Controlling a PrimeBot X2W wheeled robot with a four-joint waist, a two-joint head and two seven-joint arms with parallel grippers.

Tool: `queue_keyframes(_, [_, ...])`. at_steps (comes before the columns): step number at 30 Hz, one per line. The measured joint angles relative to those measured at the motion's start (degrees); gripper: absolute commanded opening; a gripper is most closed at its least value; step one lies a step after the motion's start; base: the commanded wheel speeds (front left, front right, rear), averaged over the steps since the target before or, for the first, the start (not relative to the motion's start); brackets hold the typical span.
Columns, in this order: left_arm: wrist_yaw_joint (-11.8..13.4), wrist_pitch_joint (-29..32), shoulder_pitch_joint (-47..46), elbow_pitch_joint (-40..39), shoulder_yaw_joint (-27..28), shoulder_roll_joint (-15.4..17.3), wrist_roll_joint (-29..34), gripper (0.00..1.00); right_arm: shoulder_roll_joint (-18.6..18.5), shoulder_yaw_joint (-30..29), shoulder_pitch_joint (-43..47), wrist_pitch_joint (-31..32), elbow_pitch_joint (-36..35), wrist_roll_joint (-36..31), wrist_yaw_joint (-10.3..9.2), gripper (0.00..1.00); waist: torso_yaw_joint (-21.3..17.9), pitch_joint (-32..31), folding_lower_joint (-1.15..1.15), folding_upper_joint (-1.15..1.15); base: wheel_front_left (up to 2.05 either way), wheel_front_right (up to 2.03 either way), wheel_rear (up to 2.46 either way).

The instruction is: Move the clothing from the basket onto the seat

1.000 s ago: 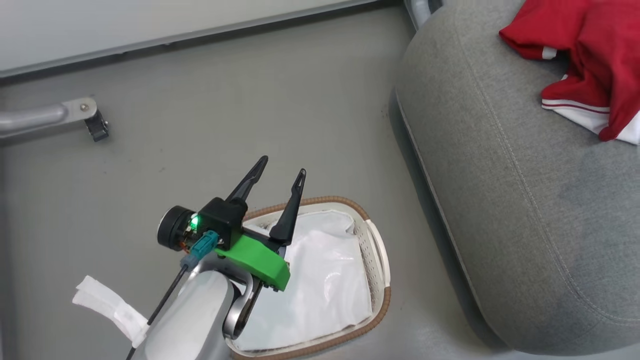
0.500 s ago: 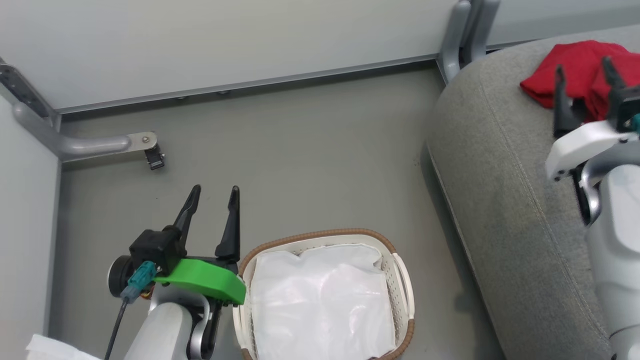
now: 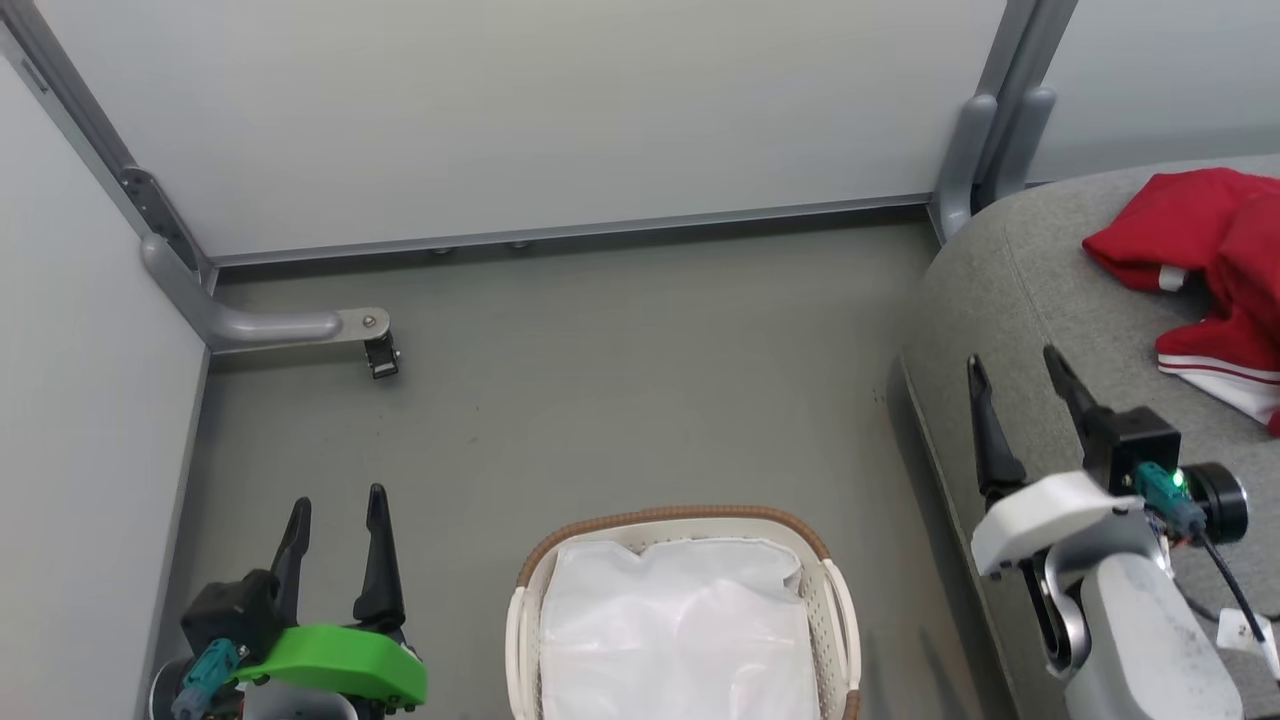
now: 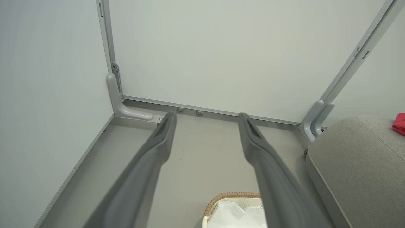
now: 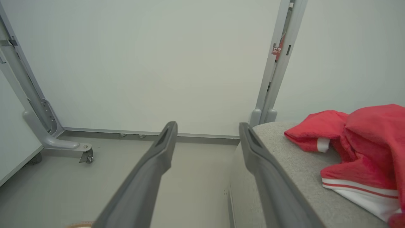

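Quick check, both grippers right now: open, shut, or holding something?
Left gripper: jaws open, holding nothing.
Right gripper: jaws open, holding nothing.

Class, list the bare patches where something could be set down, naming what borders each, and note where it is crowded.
Widest: the floor between the wall, the caster foot, the basket and the seat. Also the seat's left part, between its rounded edge and the clothing. Crowded: the seat's right side under the clothing; the basket, lined by a white sheet.
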Motion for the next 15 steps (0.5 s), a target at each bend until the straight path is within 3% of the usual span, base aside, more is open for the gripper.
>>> queue_keyframes(7, [-0.9,0.0,2.6,0.2,1.7,-0.7,0.5,1.0,0.1,4.2,7.5,0.0,-3.6,4.2,0.0,1.0,-0.5,-2.0,0.0,0.0,0.0,0.0,0.0])
queue_keyframes(15, [-1.5,0.0,4.6,-0.1,2.6,-1.1,0.5,1.0,0.1,4.9,10.8,0.0,-5.1,5.7,0.0,1.0,-1.6,-2.6,0.0,0.0,0.0,0.0,0.0])
